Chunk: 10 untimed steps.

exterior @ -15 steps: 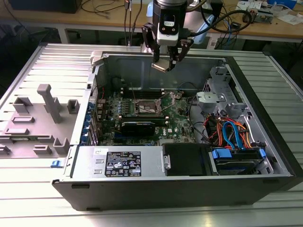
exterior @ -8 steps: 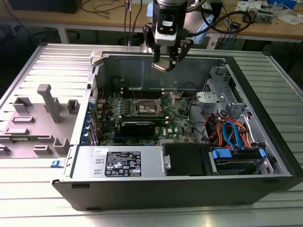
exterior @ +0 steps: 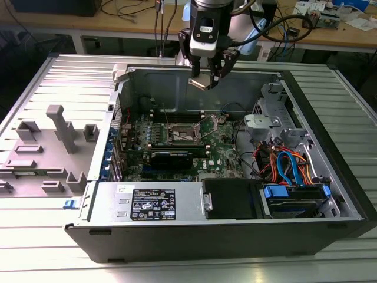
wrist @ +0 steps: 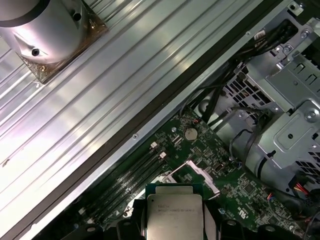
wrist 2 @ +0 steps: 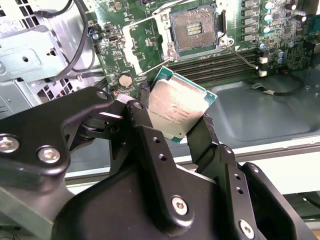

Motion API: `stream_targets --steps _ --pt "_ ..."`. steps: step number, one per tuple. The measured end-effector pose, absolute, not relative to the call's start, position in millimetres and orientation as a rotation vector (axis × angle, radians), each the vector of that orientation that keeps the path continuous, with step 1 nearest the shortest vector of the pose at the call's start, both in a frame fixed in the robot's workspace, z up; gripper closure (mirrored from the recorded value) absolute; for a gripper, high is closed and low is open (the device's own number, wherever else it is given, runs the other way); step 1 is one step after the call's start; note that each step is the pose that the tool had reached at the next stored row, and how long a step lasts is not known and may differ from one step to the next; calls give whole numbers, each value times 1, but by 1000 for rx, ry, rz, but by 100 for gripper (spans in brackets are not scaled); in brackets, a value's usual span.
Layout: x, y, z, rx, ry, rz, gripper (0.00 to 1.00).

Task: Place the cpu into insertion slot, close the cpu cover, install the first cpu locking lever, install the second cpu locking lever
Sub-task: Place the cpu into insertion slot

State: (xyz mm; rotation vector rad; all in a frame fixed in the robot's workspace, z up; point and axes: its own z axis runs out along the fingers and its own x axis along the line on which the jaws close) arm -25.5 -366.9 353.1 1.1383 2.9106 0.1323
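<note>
Over the far side of the open case (exterior: 194,242): your gripper (exterior: 207,79) hangs in the air, well clear of the motherboard (exterior: 227,154).
Grip: the fingers (wrist 2: 141,112) are closed onto two opposite edges of the cpu (wrist 2: 177,111). Nothing else is held.
Cpu attitude: the silvery metal top faces the second wrist camera. In the exterior view the chip sits tilted, not level with the board.
Insertion slot (exterior: 181,133): bare, with its dark centre showing and no chip in it.
Cpu cover (wrist: 197,175): it looks swung up and open beside the slot, so by my reading the slot is uncovered from above.
Key relation: the slot lies below your gripper, toward the near side and a little to the exterior view's left. Chip and slot are well apart, with nothing between them.
Squareness: in the second wrist view the chip's edges look skewed against the slot's edges. Part of that may be the tilt, and you cannot settle it from these views.
Task standing: nothing is seated and the cover is not closed. I judge you are in the first step, carrying the chip.
</note>
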Motion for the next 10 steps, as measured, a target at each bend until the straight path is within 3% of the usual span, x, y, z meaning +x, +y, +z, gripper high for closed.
stream_targets --steps 10 --pt "-26 -367 353 1144 2909 132 46"
